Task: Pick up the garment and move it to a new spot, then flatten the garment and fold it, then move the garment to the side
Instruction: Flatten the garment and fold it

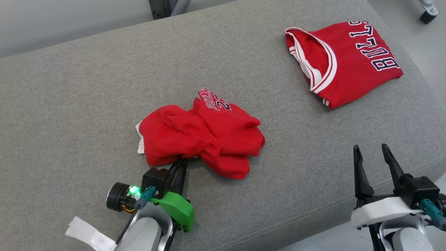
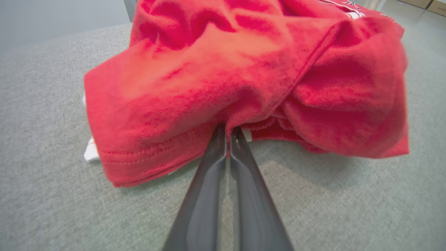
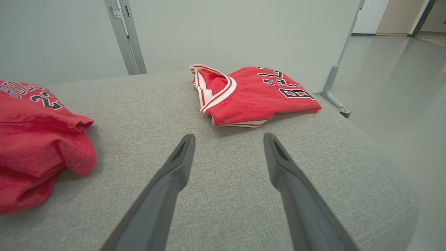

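Observation:
A crumpled red garment [image 1: 205, 139] with white trim and printed numbers lies in a heap at the middle of the grey cushion [image 1: 87, 104]. My left gripper [image 1: 182, 161] reaches into its near edge and is shut on a fold of the red cloth; in the left wrist view the fingers [image 2: 228, 134] meet under the garment [image 2: 244, 76], pinching its hem. My right gripper [image 1: 372, 153] hovers open at the lower right with nothing between its fingers. In the right wrist view my right gripper [image 3: 228, 139] points over bare cushion, the heap [image 3: 38, 139] to its left.
A second red jersey [image 1: 343, 59], folded with black lettering, lies at the far right of the cushion; it is also in the right wrist view as a folded jersey [image 3: 254, 94]. The cushion's rounded front edge [image 1: 313, 216] runs close to my right gripper. A metal frame leg [image 3: 334, 90] stands beyond.

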